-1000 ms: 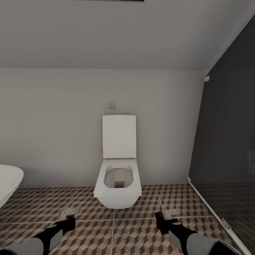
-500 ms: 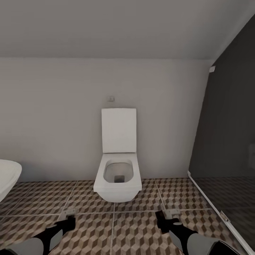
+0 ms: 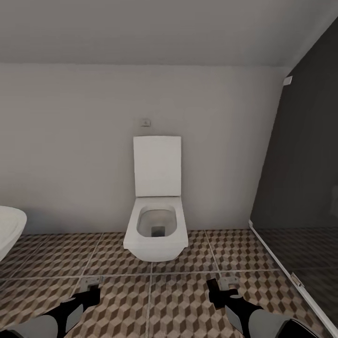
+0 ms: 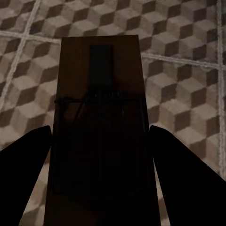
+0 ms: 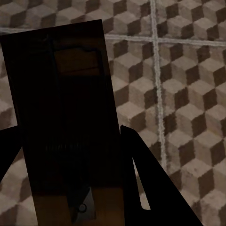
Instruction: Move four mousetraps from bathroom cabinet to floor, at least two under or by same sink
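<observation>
At the far left I see the rim of a white basin (image 3: 10,230). My left tool (image 3: 92,292) hangs low over the bathroom floor (image 3: 122,263), clamped on a mousetrap (image 4: 99,136) held flat between its fingers (image 4: 23,155). A white toilet (image 3: 156,220) with its lid up stands straight ahead against the wall. My right tool (image 3: 217,292) is likewise closed on a second mousetrap (image 5: 66,117) above the tiles. A dark glass partition (image 3: 300,188) runs along the right.

camera tilted down, toilet (image 3: 156,220) higher
</observation>
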Motion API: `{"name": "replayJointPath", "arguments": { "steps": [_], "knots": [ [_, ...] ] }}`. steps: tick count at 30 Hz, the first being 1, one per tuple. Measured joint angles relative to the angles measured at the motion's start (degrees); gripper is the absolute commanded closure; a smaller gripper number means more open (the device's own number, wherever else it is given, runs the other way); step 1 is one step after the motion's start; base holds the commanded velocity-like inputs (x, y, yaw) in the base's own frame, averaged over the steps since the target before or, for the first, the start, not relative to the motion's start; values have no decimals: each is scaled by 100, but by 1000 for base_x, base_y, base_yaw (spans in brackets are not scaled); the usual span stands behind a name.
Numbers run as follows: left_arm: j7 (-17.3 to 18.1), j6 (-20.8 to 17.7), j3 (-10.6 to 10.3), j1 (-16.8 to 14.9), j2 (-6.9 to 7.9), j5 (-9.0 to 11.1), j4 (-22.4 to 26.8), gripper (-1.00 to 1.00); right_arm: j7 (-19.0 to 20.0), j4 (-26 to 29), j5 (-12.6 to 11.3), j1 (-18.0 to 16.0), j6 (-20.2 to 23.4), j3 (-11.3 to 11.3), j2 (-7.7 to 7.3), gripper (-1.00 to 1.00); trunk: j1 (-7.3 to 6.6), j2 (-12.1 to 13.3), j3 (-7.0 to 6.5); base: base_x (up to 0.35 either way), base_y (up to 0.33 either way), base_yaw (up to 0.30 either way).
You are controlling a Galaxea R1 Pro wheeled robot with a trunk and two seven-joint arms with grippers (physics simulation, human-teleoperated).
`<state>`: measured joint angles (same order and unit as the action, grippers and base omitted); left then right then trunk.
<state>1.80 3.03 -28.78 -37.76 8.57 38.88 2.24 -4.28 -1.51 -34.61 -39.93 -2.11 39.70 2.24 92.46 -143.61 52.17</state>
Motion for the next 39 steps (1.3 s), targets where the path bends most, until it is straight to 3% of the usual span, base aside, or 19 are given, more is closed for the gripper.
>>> {"name": "replayJointPath", "arguments": {
  "steps": [13,39],
  "knots": [
    [16,37,8,0,8,42,5,100,0,0,0,0,-2,0,0,100,-2,0,0,49,0,0],
    [19,50,8,0,16,42,9,100,0,0,0,0,-2,0,0,100,-3,0,0,311,0,0]
  ]
}}
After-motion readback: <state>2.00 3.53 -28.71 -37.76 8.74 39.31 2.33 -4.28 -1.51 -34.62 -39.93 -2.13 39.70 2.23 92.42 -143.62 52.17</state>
